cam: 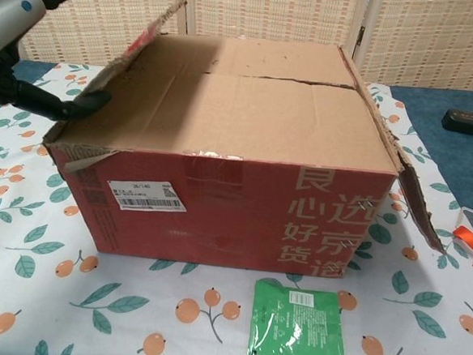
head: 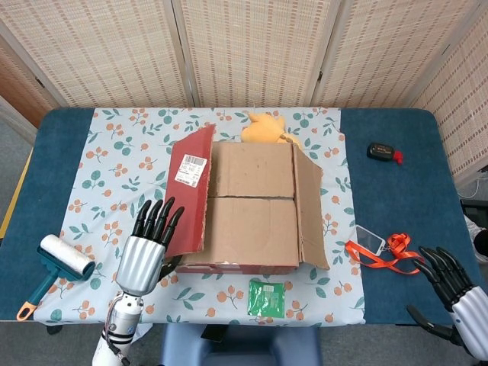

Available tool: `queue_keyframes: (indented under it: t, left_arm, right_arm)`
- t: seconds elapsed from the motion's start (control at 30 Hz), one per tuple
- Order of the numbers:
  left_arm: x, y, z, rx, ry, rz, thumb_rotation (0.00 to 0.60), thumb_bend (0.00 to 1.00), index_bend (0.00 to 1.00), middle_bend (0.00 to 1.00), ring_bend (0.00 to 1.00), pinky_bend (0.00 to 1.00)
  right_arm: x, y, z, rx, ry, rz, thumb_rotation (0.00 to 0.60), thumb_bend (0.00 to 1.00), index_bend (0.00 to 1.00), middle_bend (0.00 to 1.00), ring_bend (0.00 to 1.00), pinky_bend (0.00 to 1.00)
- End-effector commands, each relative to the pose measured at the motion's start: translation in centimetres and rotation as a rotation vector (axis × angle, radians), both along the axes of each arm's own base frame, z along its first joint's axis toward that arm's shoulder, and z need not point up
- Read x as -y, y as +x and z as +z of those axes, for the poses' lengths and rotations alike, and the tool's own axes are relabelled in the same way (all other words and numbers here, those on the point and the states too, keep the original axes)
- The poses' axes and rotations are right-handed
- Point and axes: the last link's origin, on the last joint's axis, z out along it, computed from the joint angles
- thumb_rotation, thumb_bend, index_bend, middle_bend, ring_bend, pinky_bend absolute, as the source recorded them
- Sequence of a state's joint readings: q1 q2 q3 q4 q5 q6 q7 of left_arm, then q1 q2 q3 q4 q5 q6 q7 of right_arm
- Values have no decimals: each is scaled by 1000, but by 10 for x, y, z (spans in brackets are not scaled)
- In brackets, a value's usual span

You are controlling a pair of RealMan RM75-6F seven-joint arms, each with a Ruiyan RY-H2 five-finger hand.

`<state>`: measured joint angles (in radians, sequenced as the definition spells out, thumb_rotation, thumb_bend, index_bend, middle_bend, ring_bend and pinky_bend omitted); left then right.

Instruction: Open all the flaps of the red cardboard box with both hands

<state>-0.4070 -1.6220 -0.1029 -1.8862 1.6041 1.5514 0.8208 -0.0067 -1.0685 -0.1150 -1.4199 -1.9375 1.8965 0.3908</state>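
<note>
The red cardboard box (head: 255, 213) (cam: 242, 218) stands mid-table on the flowered cloth. Its left flap (head: 191, 191) (cam: 152, 30), red outside with a white label, is raised steeply. My left hand (head: 147, 244) (cam: 16, 24) holds that flap at its front corner, fingers spread on the red outer face and thumb (cam: 71, 105) underneath. Two brown inner flaps (head: 255, 171) lie flat and closed across the top. The right flap (head: 309, 210) (cam: 410, 190) hangs open down the box's right side. My right hand (head: 450, 286) is open beyond the table's front right corner, touching nothing.
A lint roller (head: 65, 259) lies front left, a green packet (head: 267, 297) (cam: 299, 328) in front of the box, an orange plush toy (head: 264, 128) behind it. A phone (head: 370, 239), orange lanyard (head: 385, 255) and black key fob (head: 380, 152) (cam: 468, 122) lie to the right.
</note>
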Motion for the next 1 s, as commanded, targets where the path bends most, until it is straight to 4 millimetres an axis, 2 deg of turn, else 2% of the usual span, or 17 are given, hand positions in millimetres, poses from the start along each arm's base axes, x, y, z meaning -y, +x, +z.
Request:
queue_keyframes:
  t: [0.03, 0.23, 0.4, 0.5, 0.6, 0.7, 0.83, 0.9, 1.0]
  left_arm:
    - [5, 1, 11, -37, 93, -8, 600, 372, 0, 0, 0, 0]
    - [6, -10, 26, -108, 244, 10, 600, 372, 0, 0, 0, 0]
    - [4, -26, 50, -88, 322, 75, 600, 371, 0, 0, 0, 0]
    - [6, -40, 64, -68, 342, 114, 600, 372, 0, 0, 0, 0]
    - [8, -63, 74, -55, 342, 169, 600, 371, 0, 0, 0, 0]
    - [13, -91, 77, -71, 289, 248, 600, 370, 0, 0, 0, 0]
    - [29, -111, 74, -26, 97, 233, 600, 372, 0, 0, 0, 0]
    - [39, -118, 73, -6, 23, 182, 600, 373, 0, 0, 0, 0]
    - [52, -130, 71, -38, -64, 137, 600, 373, 0, 0, 0, 0]
  right_arm:
    - [1, 0, -1, -10, 0, -10, 600, 367, 0, 0, 0, 0]
    - [3, 0, -6, -39, -2, -36, 600, 368, 0, 0, 0, 0]
    - [3, -1, -9, -62, -2, -78, 600, 367, 0, 0, 0, 0]
    - [0, 0, -9, -65, -11, -80, 600, 367, 0, 0, 0, 0]
    - [-1, 0, -10, -71, -18, -85, 600, 367, 0, 0, 0, 0]
    - [0, 0, -12, -89, -36, -93, 600, 368, 0, 0, 0, 0]
    - [8, 7, -24, -96, -60, -87, 600, 368, 0, 0, 0, 0]
    - [17, 14, -31, -75, -35, -79, 600, 367, 0, 0, 0, 0]
    - [36, 28, -30, -92, -24, -66, 600, 367, 0, 0, 0, 0]
